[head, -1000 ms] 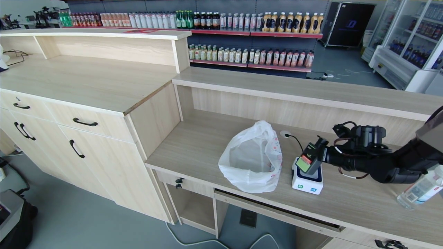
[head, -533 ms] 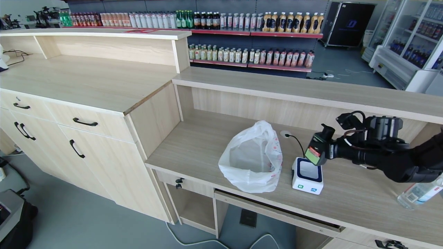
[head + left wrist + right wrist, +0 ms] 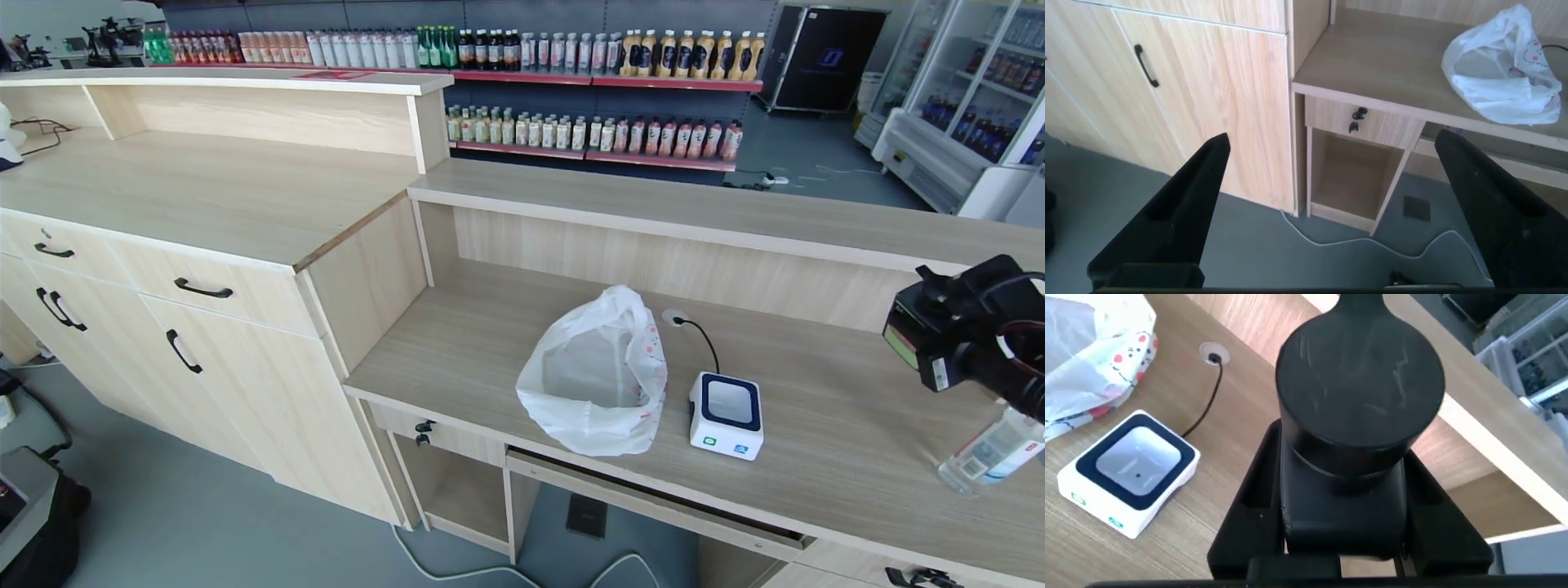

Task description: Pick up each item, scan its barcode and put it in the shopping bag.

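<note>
A white plastic shopping bag (image 3: 596,377) stands open on the lower wooden counter (image 3: 473,343). Right of it sits the white barcode scanner (image 3: 727,415) with its dark window facing up. My right gripper (image 3: 931,349) hangs above the counter's right end, well right of the scanner, shut on a dark container (image 3: 908,333) with a green and red label. From the right wrist, that container's black round lid (image 3: 1360,376) sits between my fingers, with the scanner (image 3: 1131,469) and the bag (image 3: 1094,351) farther off. My left gripper (image 3: 1331,212) is open above the floor in front of the cabinet, holding nothing.
A clear plastic bottle (image 3: 989,452) stands near the counter's right front edge, below my right arm. The scanner's black cable runs to a grommet (image 3: 674,316). A raised ledge (image 3: 694,212) runs behind the counter, and a taller cabinet (image 3: 204,212) stands to the left.
My right gripper has drawn back to the right and upward with the dark container, from just over the scanner to the counter's right end. The bag and scanner stay put.
</note>
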Robot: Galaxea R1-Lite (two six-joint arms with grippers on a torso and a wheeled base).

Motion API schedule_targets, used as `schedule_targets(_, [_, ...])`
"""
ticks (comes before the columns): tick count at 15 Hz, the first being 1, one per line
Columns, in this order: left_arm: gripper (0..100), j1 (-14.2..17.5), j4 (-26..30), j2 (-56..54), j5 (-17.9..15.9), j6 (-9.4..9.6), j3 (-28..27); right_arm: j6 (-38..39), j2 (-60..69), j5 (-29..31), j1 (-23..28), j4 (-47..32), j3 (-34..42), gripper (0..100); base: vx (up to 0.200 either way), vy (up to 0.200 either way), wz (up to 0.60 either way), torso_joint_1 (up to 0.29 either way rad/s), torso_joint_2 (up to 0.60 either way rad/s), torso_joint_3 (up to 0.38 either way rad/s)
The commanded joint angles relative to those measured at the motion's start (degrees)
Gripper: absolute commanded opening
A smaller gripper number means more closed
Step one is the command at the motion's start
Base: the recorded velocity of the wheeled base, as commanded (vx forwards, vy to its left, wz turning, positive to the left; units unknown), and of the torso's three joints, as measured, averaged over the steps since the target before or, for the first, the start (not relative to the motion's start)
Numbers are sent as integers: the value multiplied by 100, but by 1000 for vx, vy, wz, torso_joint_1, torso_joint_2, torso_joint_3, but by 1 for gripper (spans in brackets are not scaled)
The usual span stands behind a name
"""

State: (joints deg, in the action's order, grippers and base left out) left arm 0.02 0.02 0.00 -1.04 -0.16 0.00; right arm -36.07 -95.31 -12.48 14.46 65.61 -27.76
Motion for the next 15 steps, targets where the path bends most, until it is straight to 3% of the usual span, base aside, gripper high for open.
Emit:
schedule_targets(1, [100,6,-2,9,-2,-2,0,4,258,176,-48,48,-37,0,0,0,600,-7,-2,2])
schedule_targets(5, [100,6,-2,9,-2,-2,0,382,-287,756,-567,31,-485,0,0,0,600,4,4,1])
schedule_targets(7, [100,6,-2,9,-2,-2,0,1217,-1245,756,-945,-31,-1091,0,0,0,0,0,0,0])
schedule_targets(10, [100,6,-2,9,-2,-2,0,1559,-2194,774,-1208,-83,-1417,0,0,0,0,0,0,0])
schedule_targets(13, [100,6,-2,9,-2,-2,0,2368,-2546,782,-1709,-409,-1540,0,0,0,0,0,0,0])
schedule_targets(15, [100,6,-2,0,-2,-2,0,2386,-2897,774,-1876,-444,-1707,0,0,0,0,0,0,0])
